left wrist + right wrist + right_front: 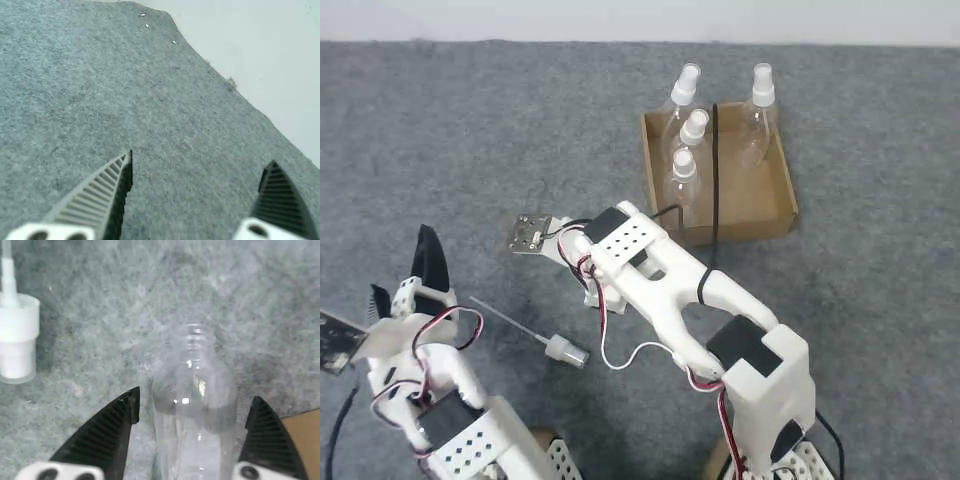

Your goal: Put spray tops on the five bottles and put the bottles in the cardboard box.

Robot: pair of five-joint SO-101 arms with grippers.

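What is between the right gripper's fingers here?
An uncapped clear bottle on the grey carpet, inside the open right gripper; the right wrist view shows it.

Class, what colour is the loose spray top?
White; the spray top shows best in right wrist view.

My grey felt-covered table (470,150) carries an open cardboard box (752,224) on its far side. Nearer to me a loose white spray top (565,350) lies flat with its thin tube stretched out. A clear uncapped bottle (195,390) lies near it on the felt.
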